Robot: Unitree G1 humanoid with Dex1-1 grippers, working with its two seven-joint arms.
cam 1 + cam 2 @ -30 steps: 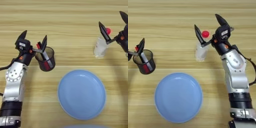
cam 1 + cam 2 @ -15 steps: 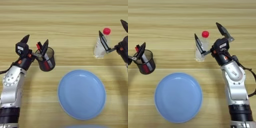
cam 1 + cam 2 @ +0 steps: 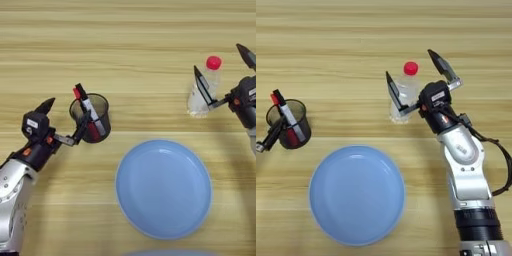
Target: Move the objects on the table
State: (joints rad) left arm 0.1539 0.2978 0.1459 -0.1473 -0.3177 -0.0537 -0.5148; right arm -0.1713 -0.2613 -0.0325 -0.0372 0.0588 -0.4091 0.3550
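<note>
Light wood-grain table (image 3: 125,45) fills both views, planks running side to side. Round light-blue plate (image 3: 163,188) is taken as landmark. Dark pen cup (image 3: 91,118) stands upright up-left of it, markers (image 3: 89,111) inside tilted, caps up and leftward. Left gripper (image 3: 65,120) is spread wide, one of its fingers (image 3: 82,127) at the cup's near wall. Clear bottle (image 3: 404,92) stands up-right of the plate, red cap uppermost. Right gripper (image 3: 413,75) is spread wide around the bottle without clamping it.
</note>
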